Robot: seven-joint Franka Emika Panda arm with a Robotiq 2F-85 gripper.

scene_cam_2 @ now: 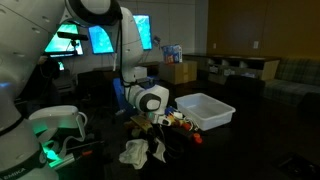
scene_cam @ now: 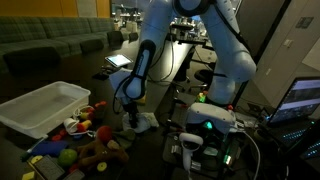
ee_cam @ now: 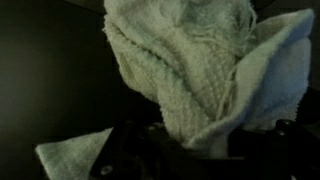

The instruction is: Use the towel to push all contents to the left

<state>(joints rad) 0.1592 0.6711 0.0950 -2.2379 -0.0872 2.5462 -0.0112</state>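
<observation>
Wrist view: the towel (ee_cam: pixel 200 70), a pale terry cloth, fills most of the frame. It is bunched into folds that rise from between the dark fingers (ee_cam: pixel 112 152) of the pincer (ee_cam: pixel 190 150), which is clenched on the cloth. One loose corner of the cloth lies flat at lower left.

Exterior views: the white arm reaches down to the dark counter (scene_cam_2: pixel 240 150), with the pincer (scene_cam: pixel 130 117) low over it. The towel (scene_cam: pixel 145 122) sits directly at the pincer's tip and appears as a crumpled heap on the counter (scene_cam_2: pixel 138 152). A cluster of small coloured toys (scene_cam: pixel 85 135) lies just beside the towel, between it and a white rectangular bin (scene_cam: pixel 30 118). In both exterior views the toys (scene_cam_2: pixel 178 120) touch or nearly touch the bin (scene_cam_2: pixel 215 118); which of the two cannot be told. A lit laptop screen (scene_cam: pixel 300 100) stands well apart from the cluster.
</observation>
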